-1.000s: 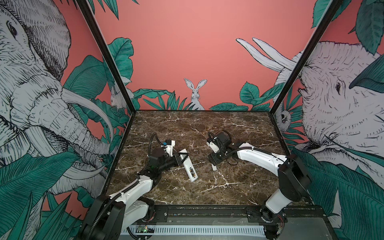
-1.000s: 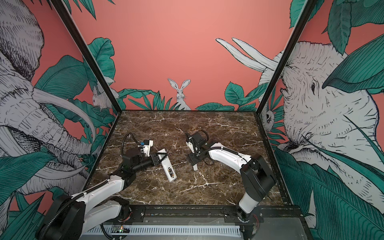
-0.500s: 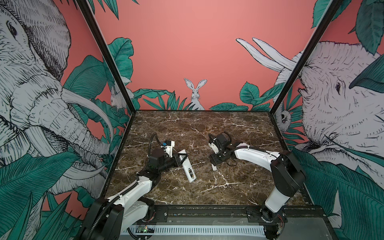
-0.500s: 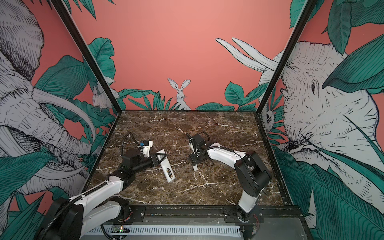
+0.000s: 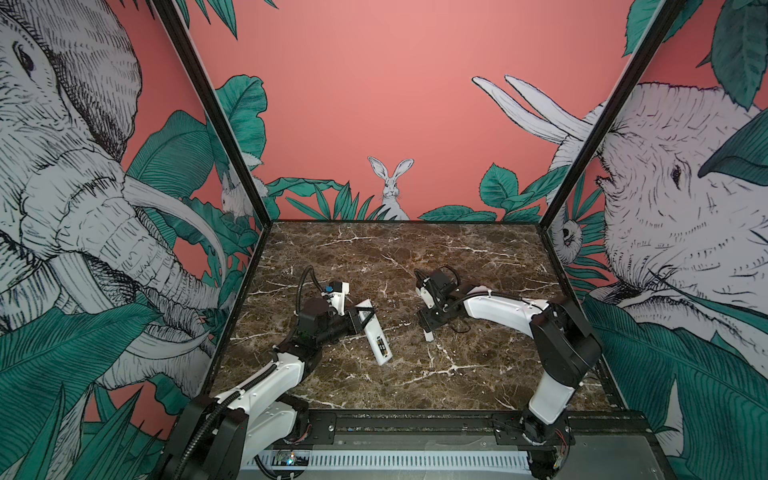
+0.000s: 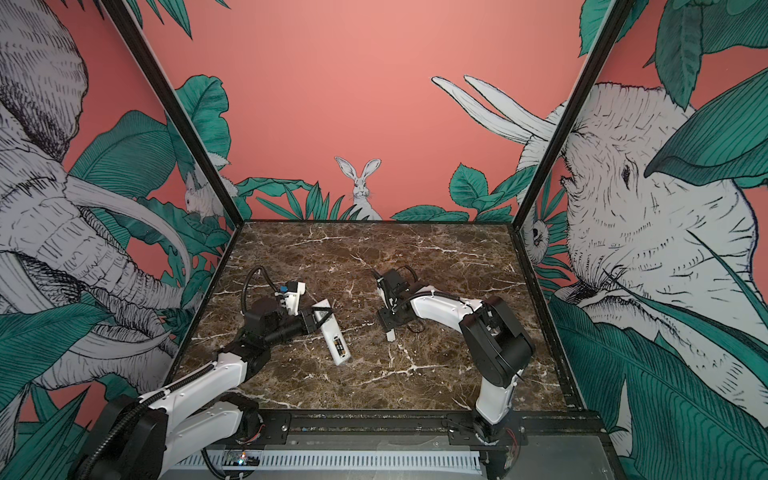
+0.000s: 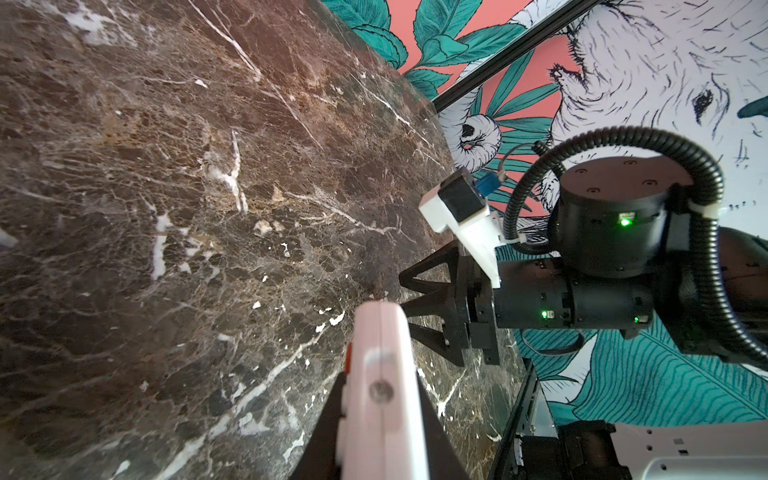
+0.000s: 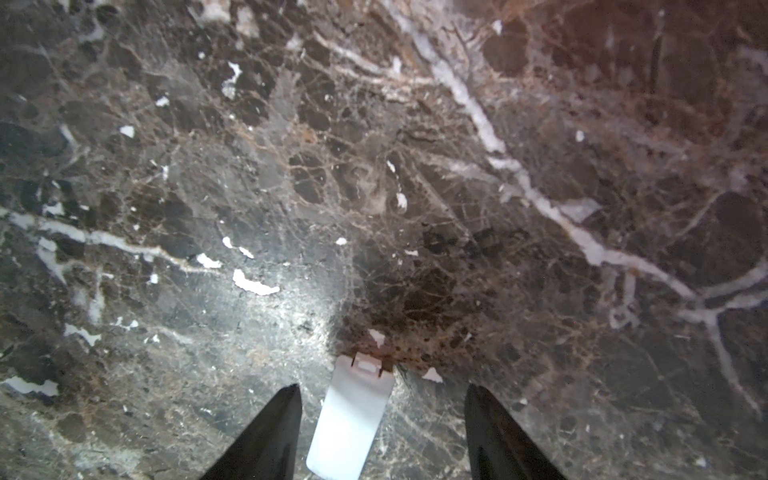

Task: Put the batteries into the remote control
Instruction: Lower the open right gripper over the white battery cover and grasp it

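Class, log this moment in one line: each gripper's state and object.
left gripper: shut on remote control | right gripper: open around cover plate on table

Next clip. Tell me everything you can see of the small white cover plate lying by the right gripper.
The cover plate is a small, thin white rectangle, seemingly smooth plastic, with rounded corners and a notched clip tab at one short end. It lies flat on the dark marble table, between the black fingers of the open right gripper, which stand clear of it on both sides. In a top view it shows as a white sliver under that gripper, near the table's middle.
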You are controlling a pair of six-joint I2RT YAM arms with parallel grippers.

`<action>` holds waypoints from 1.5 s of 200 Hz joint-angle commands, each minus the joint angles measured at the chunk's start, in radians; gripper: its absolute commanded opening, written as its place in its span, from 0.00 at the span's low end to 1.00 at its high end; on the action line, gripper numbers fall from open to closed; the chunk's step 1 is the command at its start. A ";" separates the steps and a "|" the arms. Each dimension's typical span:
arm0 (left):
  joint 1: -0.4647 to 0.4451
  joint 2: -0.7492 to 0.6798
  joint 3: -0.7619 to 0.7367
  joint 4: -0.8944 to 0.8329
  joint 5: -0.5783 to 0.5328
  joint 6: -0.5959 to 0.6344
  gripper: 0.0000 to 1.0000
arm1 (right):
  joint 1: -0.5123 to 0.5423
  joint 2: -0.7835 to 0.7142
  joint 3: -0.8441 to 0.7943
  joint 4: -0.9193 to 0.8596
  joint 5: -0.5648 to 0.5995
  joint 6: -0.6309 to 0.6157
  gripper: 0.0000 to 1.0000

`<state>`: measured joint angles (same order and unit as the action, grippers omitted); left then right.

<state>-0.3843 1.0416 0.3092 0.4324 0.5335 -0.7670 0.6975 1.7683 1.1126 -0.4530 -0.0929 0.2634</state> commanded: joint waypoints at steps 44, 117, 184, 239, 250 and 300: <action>0.004 0.012 -0.018 0.060 0.006 -0.010 0.00 | 0.003 0.031 -0.018 0.051 -0.018 0.034 0.62; 0.005 0.020 -0.021 0.071 0.003 -0.014 0.00 | 0.021 0.054 -0.022 0.060 -0.010 0.036 0.53; 0.004 0.024 -0.022 0.070 0.003 -0.015 0.00 | 0.043 0.070 -0.011 0.054 0.002 0.029 0.48; 0.004 0.031 -0.025 0.069 0.002 -0.014 0.00 | 0.074 0.089 0.013 0.041 0.019 0.020 0.43; 0.005 0.032 -0.026 0.071 0.002 -0.015 0.00 | 0.081 0.092 0.019 0.035 0.026 0.018 0.42; 0.004 0.036 -0.025 0.074 0.000 -0.014 0.00 | 0.104 0.103 0.037 0.022 0.036 0.013 0.38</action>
<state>-0.3843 1.0798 0.2928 0.4664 0.5335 -0.7715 0.7780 1.8450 1.1324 -0.4095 -0.0402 0.2802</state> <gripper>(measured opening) 0.209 0.388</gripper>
